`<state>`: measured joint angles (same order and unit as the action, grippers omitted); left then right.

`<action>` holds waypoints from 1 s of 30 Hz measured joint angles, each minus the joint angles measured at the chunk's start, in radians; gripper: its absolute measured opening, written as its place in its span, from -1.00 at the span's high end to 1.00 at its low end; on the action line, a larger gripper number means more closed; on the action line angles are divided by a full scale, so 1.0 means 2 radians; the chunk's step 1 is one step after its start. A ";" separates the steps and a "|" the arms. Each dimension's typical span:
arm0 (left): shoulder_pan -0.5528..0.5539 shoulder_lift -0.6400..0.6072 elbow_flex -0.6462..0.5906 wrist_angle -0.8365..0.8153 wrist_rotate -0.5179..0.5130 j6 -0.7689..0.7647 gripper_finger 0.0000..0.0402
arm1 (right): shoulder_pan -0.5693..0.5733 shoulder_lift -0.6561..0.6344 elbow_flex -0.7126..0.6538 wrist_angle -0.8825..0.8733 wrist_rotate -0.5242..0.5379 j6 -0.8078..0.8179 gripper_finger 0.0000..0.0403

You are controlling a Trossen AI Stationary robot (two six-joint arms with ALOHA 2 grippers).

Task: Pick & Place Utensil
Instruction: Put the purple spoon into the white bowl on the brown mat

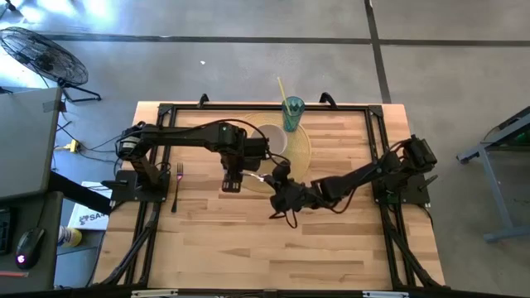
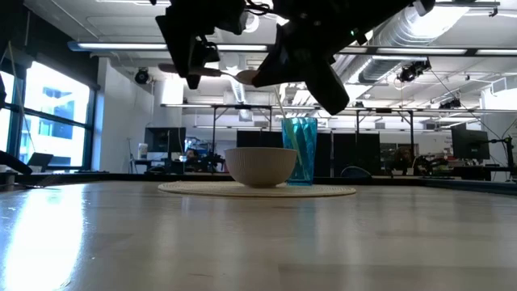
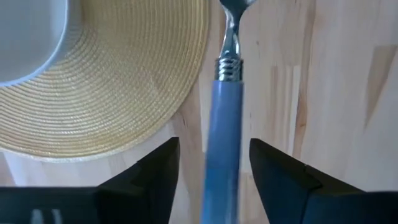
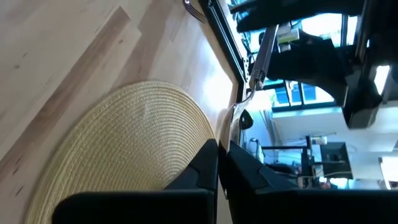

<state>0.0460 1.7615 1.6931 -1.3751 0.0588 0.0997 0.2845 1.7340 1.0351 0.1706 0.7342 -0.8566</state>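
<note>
Blue-handled spoon between parted left jaws, right jaws seemingly pinching its bowl, placemat edge beside.

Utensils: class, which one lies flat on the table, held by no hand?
The fork near the left arm's base; the blue-handled spoon is held in the air.

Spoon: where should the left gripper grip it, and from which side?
Grip the spoon by its blue handle, coming from the handle's free end. The handle is long and straight and lies inside the open left gripper, while the right gripper holds the bowl end.
</note>
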 joint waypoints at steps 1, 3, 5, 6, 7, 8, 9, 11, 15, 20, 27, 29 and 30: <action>0.000 0.000 0.000 -0.001 0.000 0.009 0.09 | 0.001 0.000 0.000 0.000 0.001 -0.005 0.98; 0.000 0.000 0.000 -0.003 0.001 0.027 0.13 | 0.002 0.000 0.000 -0.001 0.002 -0.015 0.99; 0.000 0.000 0.000 -0.011 0.001 0.045 0.17 | 0.004 0.000 0.000 0.001 0.014 -0.024 0.98; 0.000 0.000 0.000 -0.017 0.001 0.052 0.19 | 0.005 0.000 0.000 0.001 0.022 -0.026 0.98; 0.000 0.000 0.000 -0.021 0.001 0.056 0.21 | 0.006 0.000 0.000 0.000 0.028 -0.027 0.98; 0.000 0.000 0.000 -0.023 0.001 0.057 0.22 | 0.007 0.000 0.000 -0.001 0.032 -0.026 0.98; 0.000 0.000 0.000 -0.024 -0.001 0.058 0.23 | 0.008 0.000 0.000 -0.002 0.034 -0.025 0.99; 0.000 0.000 0.000 -0.024 -0.009 0.058 0.25 | 0.010 0.000 -0.001 -0.005 0.031 -0.023 0.99; 0.000 -0.003 0.000 -0.029 -0.024 0.057 0.27 | 0.009 0.000 -0.001 -0.004 0.035 -0.021 0.98; 0.001 -0.003 0.000 -0.036 -0.025 0.048 0.27 | 0.009 0.000 -0.001 -0.004 0.038 -0.021 0.99; 0.023 -0.003 0.000 -0.034 0.003 0.039 0.28 | 0.009 0.000 -0.001 -0.007 0.039 -0.021 0.99; 0.027 -0.003 0.000 -0.034 0.011 0.039 0.33 | 0.009 0.000 -0.001 -0.009 0.039 -0.021 0.99; 0.029 -0.003 0.000 -0.034 0.016 0.040 0.36 | 0.009 0.000 -0.001 -0.009 0.039 -0.020 0.99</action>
<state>0.1034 1.7550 1.6924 -1.4435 0.0907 0.1787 0.3024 1.7340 1.0328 0.1516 0.8130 -0.8969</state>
